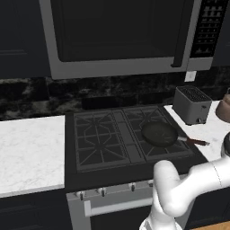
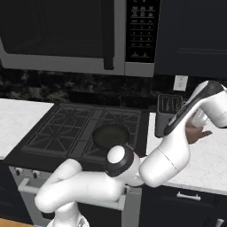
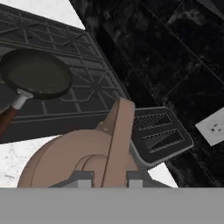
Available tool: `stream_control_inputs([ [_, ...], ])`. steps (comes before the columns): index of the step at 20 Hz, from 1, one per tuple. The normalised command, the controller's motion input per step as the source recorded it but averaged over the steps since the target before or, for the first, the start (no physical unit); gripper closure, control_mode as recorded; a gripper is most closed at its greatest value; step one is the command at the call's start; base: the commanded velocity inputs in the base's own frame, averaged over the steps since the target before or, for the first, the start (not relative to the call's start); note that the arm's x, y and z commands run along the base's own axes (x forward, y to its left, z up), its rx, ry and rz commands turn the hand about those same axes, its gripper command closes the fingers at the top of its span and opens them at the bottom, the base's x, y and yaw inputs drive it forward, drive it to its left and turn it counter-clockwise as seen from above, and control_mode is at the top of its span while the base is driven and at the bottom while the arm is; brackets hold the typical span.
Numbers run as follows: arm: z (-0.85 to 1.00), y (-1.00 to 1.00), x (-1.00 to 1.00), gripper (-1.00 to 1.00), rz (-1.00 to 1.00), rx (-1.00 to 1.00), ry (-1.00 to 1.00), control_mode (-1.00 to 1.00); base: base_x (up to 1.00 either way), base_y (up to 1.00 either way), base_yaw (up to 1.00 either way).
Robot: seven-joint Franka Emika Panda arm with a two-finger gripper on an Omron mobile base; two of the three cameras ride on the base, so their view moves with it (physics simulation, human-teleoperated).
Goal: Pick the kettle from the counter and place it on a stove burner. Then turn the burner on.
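The copper-brown kettle [image 3: 57,164] lies close below the hand, its thin arched handle [image 3: 119,131] running up between my fingertips. My gripper [image 3: 110,182] is open around that handle. From the left base the kettle [image 1: 224,108] shows at the far right edge, over the white counter [image 1: 214,131] behind the toaster. From the right base my forearm covers most of the kettle [image 2: 195,133]. It rests on the counter. The stove burners [image 1: 96,134] lie to the left on the black cooktop, with the left ones bare.
A black frying pan [image 1: 159,134] with a reddish handle sits on the front right burner. A boxy grey toaster [image 1: 192,104] stands between cooktop and kettle. Control knobs [image 1: 102,192] line the stove front. A microwave [image 1: 121,36] hangs above. More counter [image 1: 31,148] lies left.
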Motion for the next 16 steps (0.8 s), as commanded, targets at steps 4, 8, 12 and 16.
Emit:
stream_control_inputs([
  [4,0.71,1.00,-0.31,1.00,0.00,0.19,-0.19,-1.00,0.00,0.00,0.00],
  [8,0.36,1.00,-0.24,1.00,0.00,0.12,-0.12,-1.00,0.00,0.00,0.00],
  [12,0.04,1.00,-0.19,1.00,0.00,0.05,-0.12,-1.00,0.00,0.00,0.00],
  [16,0.00,1.00,-0.18,1.00,0.00,0.00,-0.12,-1.00,0.00,0.00,0.00],
])
